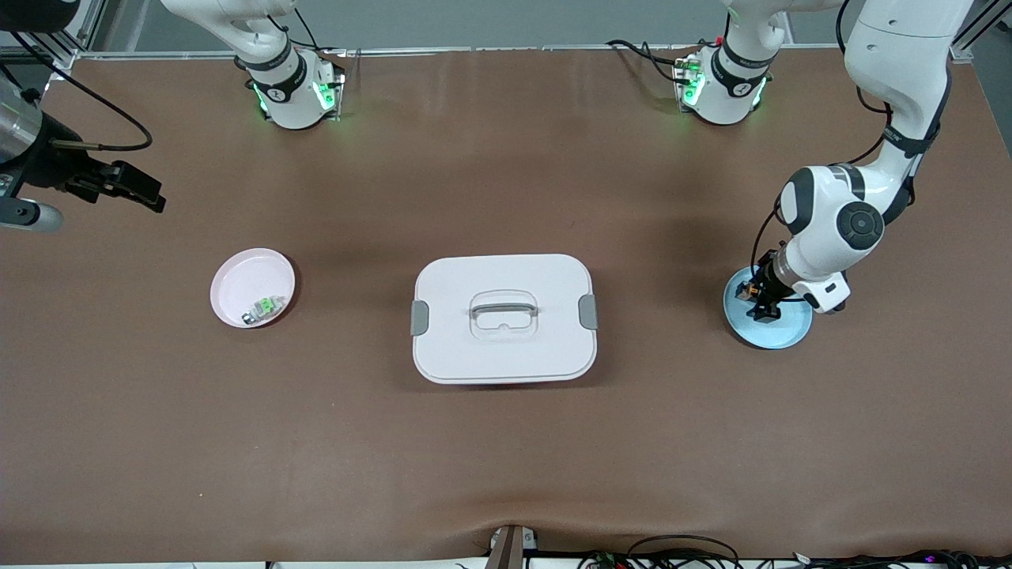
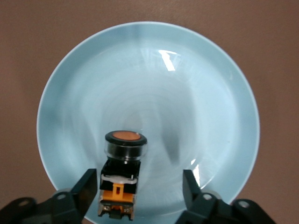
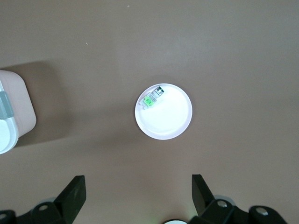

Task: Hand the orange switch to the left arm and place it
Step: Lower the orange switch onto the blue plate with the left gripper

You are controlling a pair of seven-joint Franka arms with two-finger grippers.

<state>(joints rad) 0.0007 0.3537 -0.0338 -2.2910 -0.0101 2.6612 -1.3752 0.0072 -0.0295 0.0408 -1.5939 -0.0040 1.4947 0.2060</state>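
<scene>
Our left gripper point(image 2: 136, 196) is down over the blue plate point(image 2: 205, 84) at the left arm's table edge, jaws spread, orange switch point(image 2: 122, 175) lying between them, touching one finger. We've just let go of the switch and lift away next. Right gripper point(image 3: 135, 198) waits open above the pink plate point(image 3: 170, 119).

Table point(image 1: 506, 442): brown, matte surface, filled most of the front view.
Pink plate point(image 1: 237, 278): round, shallow, lay flat on the table toward the right arm's end.
Green-and-silver component point(image 1: 264, 308): small, lay on its side inside the pink plate, close to the rim nearest the front camera.
Blue plate point(image 1: 783, 332): round, pale, glossy, lay flat on the table toward the left arm's end, well apart from the pink plate.
Cables point(image 1: 680, 549): dark, bunched along the table edge nearest the front camera.
Metal frame point(image 1: 55, 55): silver rail ran at the table corner by the right arm's end.
</scene>
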